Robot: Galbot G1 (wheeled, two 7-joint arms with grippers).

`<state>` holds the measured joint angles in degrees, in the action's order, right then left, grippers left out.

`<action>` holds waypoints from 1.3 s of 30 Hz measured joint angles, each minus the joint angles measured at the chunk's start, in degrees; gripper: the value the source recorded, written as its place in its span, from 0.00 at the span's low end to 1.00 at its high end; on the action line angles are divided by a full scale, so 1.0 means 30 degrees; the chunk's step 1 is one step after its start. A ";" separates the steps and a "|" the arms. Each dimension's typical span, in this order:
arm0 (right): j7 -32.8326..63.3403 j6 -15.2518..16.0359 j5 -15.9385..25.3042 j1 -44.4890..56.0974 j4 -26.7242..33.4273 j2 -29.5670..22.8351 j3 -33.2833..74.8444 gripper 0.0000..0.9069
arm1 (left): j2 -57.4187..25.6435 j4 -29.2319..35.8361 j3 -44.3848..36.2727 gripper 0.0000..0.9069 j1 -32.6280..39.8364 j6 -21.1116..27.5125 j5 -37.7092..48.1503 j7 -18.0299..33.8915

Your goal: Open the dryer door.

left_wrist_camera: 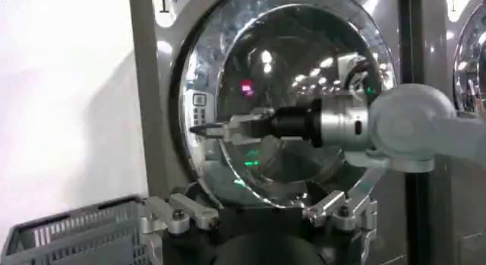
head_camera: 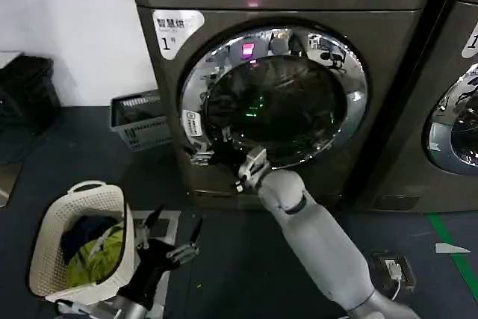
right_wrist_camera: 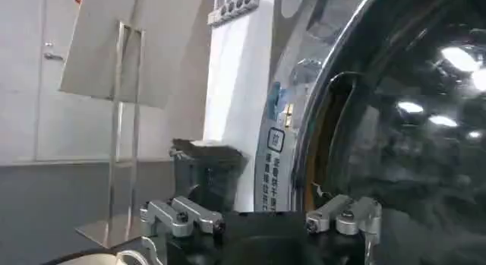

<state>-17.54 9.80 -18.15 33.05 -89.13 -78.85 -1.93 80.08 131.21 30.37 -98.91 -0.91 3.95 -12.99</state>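
The head camera looks forward and down from above both arms, taking in the whole front of the dryer (head_camera: 284, 95) and the floor before it. The left wrist camera sits low and farther back, facing the dryer door (left_wrist_camera: 288, 99) square on, with the right gripper (left_wrist_camera: 205, 128) crossing its view. The right wrist camera is pressed close against the door's chrome rim, looking along it. All three share that door's sticker-side rim.
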 joint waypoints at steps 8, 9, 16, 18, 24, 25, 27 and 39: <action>0.0432 -0.0005 0.0363 -0.0204 0.0670 -0.0629 -0.0087 1.00 | 0.0043 -0.0017 -0.0078 1.00 -0.0057 -0.0080 -0.0086 -0.0081; 0.0438 -0.0005 0.0381 -0.0224 0.0728 -0.0668 -0.0092 1.00 | 0.0044 -0.0010 -0.0081 1.00 -0.0065 -0.0081 -0.0088 -0.0081; 0.0473 0.0060 0.0421 -0.0552 0.1157 -0.0970 -0.0218 1.00 | 0.0046 0.0017 -0.0122 1.00 -0.0034 -0.0082 -0.0100 -0.0082; 0.0471 0.0103 0.0421 -0.0692 0.1330 -0.1116 -0.0224 1.00 | 0.0048 0.0017 -0.0126 1.00 -0.0023 -0.0082 -0.0107 -0.0088; 0.0595 0.0099 0.0490 -0.0960 0.1905 -0.1581 -0.0234 1.00 | 0.0089 -0.0029 -0.0168 1.00 0.0001 -0.0103 -0.0093 -0.0159; 0.0638 0.0087 0.0495 -0.0981 0.1960 -0.1620 -0.0234 1.00 | 0.0102 -0.0031 -0.0174 1.00 0.0000 -0.0103 -0.0093 -0.0159; 0.0699 0.0080 0.0494 -0.1032 0.2046 -0.1697 -0.0230 1.00 | 0.0105 -0.0031 -0.0177 1.00 -0.0024 -0.0104 -0.0100 -0.0158; 0.0778 0.0096 0.0442 -0.1213 0.2356 -0.1994 -0.0321 1.00 | 0.0144 0.0025 -0.0207 1.00 -0.0043 -0.0095 -0.0156 -0.0156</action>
<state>-15.21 10.09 -16.82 29.41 -82.07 -84.83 -2.89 80.51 131.29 29.75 -99.04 -1.19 3.48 -13.45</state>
